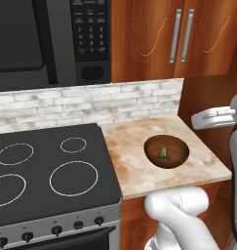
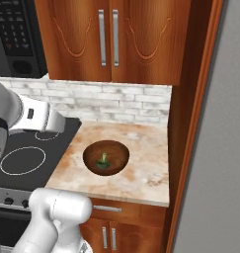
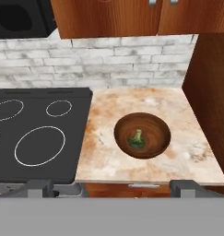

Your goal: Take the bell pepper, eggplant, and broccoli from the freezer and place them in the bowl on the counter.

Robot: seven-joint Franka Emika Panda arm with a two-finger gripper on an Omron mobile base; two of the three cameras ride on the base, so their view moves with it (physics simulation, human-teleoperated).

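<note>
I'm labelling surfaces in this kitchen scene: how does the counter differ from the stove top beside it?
The counter is beige marbled stone; the stove top is flat black with white burner rings. The counter carries the wooden bowl with the broccoli in it; the stove top carries nothing. The counter is the narrower of the two as seen from the hand view. Both are level, side by side, and back onto the pale brick wall.

Dark green broccoli (image 3: 136,139), dark brown wooden bowl (image 3: 159,123), beige marbled counter (image 3: 104,152), black stove top (image 3: 35,115)

Broccoli (image 3: 137,139) lies in bowl (image 3: 142,135) on counter (image 3: 104,147).
</note>
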